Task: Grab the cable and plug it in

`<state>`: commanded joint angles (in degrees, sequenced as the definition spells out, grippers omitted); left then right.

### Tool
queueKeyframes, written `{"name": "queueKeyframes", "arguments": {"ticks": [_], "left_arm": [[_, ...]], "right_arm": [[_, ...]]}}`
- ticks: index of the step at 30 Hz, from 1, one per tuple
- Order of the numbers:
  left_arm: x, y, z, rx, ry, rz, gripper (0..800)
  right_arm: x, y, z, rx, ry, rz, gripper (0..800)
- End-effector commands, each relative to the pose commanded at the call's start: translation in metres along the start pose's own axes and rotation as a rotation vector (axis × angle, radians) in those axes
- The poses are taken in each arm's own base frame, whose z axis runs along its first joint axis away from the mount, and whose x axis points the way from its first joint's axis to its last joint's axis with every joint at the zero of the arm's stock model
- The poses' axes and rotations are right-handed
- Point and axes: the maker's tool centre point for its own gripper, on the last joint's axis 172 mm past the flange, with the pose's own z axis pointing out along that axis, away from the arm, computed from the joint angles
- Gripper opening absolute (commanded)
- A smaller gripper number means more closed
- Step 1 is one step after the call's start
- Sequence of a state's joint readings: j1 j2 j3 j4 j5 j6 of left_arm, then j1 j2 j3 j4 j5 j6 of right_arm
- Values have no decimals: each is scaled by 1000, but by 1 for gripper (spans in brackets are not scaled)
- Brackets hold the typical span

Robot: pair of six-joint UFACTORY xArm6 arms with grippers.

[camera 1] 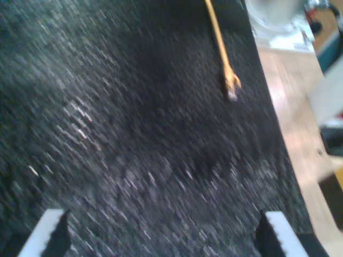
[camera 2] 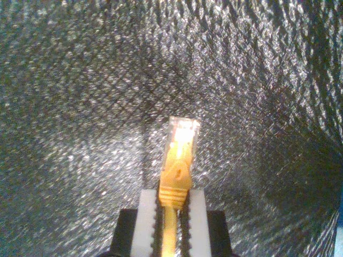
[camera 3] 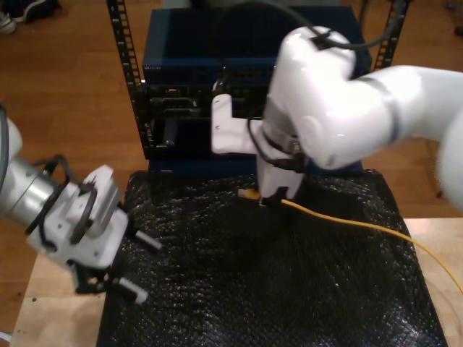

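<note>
The yellow-orange cable [camera 3: 347,220] trails from the exterior view's right across the black mat to its clear plug [camera 3: 248,194]. My second gripper [camera 3: 269,196] is shut on the cable just behind the plug, holding it above the mat. In the second wrist view the plug [camera 2: 181,139] sticks out past my second gripper [camera 2: 175,214], with the yellow boot between the white pads [camera 2: 146,217]. My first gripper [camera 3: 141,264] is open and holds nothing at the exterior view's left, over the mat's edge. Its wrist view shows my first gripper [camera 1: 163,235] spread wide and the cable [camera 1: 220,43] with its plug [camera 1: 231,88] far off.
A black textured mat [camera 3: 275,289] covers the wooden table [camera 3: 51,311]. Behind it stands a rack [camera 3: 123,43] with a blue unit [camera 3: 246,43] and dark equipment with ports [camera 3: 181,116]. The mat's edge and bare wood [camera 1: 300,123] appear in the first wrist view.
</note>
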<state>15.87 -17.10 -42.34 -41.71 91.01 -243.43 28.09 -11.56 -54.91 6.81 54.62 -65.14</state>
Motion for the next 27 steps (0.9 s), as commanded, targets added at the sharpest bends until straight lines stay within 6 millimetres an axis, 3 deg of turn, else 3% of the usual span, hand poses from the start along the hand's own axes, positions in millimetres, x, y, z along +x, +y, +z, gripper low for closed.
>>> {"name": "queueKeyframes", "arguments": {"ticks": [5, 10, 17, 27], "left_arm": [[25, -19, 8, 4, 34, 36, 800], [53, -33, 24, 12, 58, 86, 800], [110, -48, 41, 15, 94, 146, 800], [145, -58, 42, 21, 189, 131, 798]], "right_arm": [[-21, -15, -17, 67, 50, 53, 6], [-17, -26, -35, 105, 128, 61, 6], [-24, -37, -52, 177, 243, 104, 6], [-27, -39, -57, 176, 287, 133, 6]]}}
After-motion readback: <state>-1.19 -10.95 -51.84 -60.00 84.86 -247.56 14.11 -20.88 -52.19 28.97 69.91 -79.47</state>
